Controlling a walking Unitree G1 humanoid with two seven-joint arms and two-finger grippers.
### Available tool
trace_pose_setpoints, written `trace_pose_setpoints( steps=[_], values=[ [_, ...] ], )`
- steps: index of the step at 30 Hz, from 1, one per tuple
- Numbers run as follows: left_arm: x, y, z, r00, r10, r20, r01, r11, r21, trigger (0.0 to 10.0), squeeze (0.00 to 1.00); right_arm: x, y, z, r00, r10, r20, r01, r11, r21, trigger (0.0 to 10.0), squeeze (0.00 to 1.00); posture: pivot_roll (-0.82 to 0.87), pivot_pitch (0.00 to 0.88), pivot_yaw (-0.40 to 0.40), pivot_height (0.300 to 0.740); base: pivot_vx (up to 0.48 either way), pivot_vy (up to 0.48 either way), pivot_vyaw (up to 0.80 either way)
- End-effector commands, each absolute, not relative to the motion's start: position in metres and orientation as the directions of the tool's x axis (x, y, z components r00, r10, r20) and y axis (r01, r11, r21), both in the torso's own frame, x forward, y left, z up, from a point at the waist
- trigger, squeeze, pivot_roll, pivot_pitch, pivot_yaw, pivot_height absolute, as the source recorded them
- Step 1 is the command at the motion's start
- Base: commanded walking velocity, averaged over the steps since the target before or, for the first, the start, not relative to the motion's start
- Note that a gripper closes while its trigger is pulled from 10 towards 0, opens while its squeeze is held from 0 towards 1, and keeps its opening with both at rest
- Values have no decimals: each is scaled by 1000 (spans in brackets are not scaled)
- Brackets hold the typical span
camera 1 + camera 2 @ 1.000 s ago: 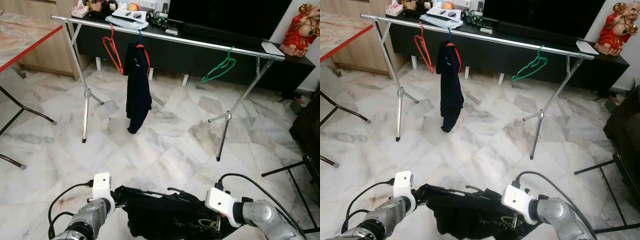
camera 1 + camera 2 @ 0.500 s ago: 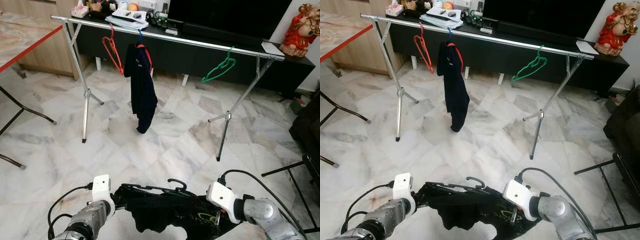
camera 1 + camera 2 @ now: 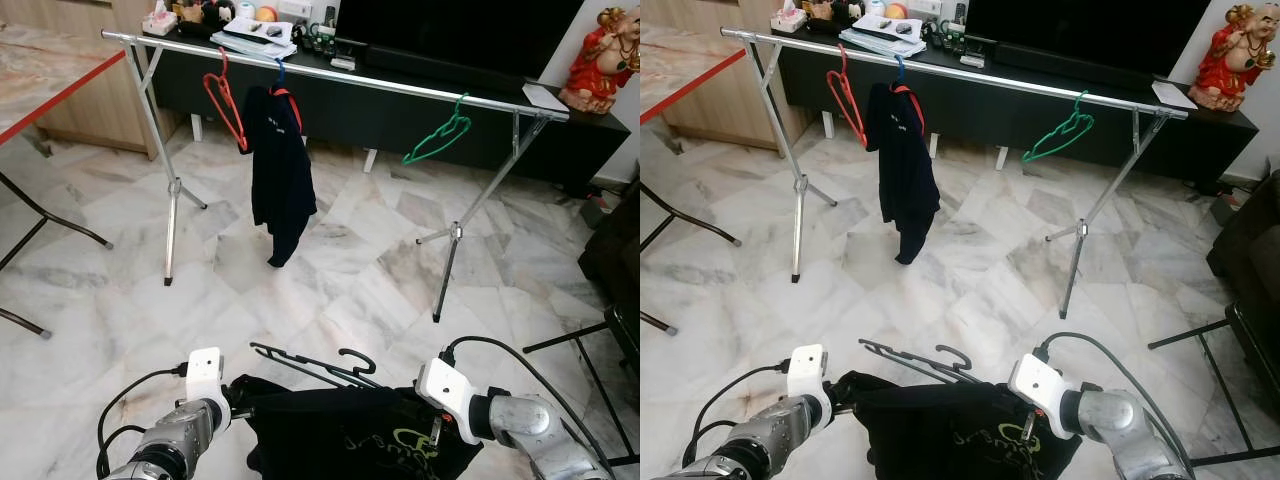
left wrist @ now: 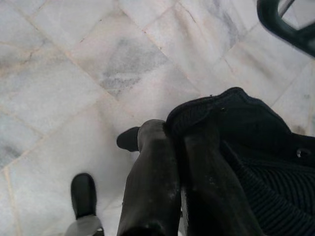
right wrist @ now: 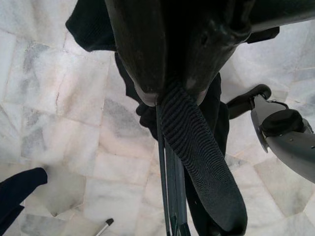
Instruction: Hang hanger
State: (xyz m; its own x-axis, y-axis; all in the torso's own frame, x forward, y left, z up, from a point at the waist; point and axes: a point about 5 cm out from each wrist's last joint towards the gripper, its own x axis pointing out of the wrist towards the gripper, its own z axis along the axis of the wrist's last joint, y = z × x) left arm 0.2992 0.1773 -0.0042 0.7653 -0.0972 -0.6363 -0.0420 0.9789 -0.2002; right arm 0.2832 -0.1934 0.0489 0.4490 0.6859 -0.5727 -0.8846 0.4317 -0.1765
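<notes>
Since half a second ago the black hanger (image 3: 312, 364) sits higher above the black shirt (image 3: 350, 435). Head view: left gripper (image 3: 238, 397) and right gripper (image 3: 432, 430) hold the shirt's two edges, well short of the rail (image 3: 330, 72). Wrist views: left fingers (image 4: 152, 177) clamp fabric; right fingers (image 5: 142, 54) pinch ribbed collar and hanger.

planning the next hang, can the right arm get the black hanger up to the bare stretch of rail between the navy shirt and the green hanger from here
Probably not yet. The rail stands well across the floor from the right gripper, which is shut on the black shirt with the black hanger. The stretch between navy shirt and green hanger looks free.
</notes>
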Motion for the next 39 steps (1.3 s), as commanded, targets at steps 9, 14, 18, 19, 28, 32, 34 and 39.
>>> trace_pose_setpoints(
  steps=[9, 14, 18, 19, 28, 32, 34, 39],
  values=[
    [304, 203, 8, 812, -56, -580, 100, 994, 44, 8863, 1000, 289, -210, 50, 474, 631, -614, -865, 466, -188, 10000, 0, 0, 108, -149, 740, 0, 0, 0],
    [312, 203, 19, 842, -104, -530, 198, 973, 122, 10000, 1000, 287, -204, 44, 395, 646, -653, -900, 413, -135, 10000, 0, 0, 99, -146, 740, 0, 0, 0],
    [316, 197, 34, 841, -273, -467, 396, 899, 188, 10000, 1000, 286, -198, 36, 266, 640, -721, -947, 314, -71, 10000, 0, 11, 89, -147, 740, 0, 0, 0],
    [315, 197, 36, 831, -306, -464, 432, 881, 193, 10000, 1000, 287, -197, 35, 244, 623, -743, -954, 292, -69, 10000, 0, 11, 89, -147, 740, 0, 0, 0],
    [294, 188, 45, 635, -601, -486, 734, 665, 137, 10000, 1000, 301, -183, 34, 214, 491, -844, -975, 163, -152, 10000, 0, 41, 82, -156, 740, 0, 0, 0],
    [288, 185, 40, 563, -619, -547, 798, 578, 168, 10000, 0, 310, -170, 38, 243, 490, -837, -969, 152, -193, 10000, 0, 52, 92, -162, 740, 0, 0, 0],
    [290, 179, 40, 570, -613, -547, 802, 561, 206, 10000, 0, 320, -155, 47, 270, 530, -804, -963, 165, -215, 10000, 0, 53, 97, -165, 740, 0, 0, 0],
    [296, 169, 46, 608, -614, -504, 781, 578, 238, 10000, 0, 325, -146, 53, 279, 541, -793, -960, 156, -231, 10000, 0, 45, 103, -165, 740, 0, 0, 0]
  ],
)
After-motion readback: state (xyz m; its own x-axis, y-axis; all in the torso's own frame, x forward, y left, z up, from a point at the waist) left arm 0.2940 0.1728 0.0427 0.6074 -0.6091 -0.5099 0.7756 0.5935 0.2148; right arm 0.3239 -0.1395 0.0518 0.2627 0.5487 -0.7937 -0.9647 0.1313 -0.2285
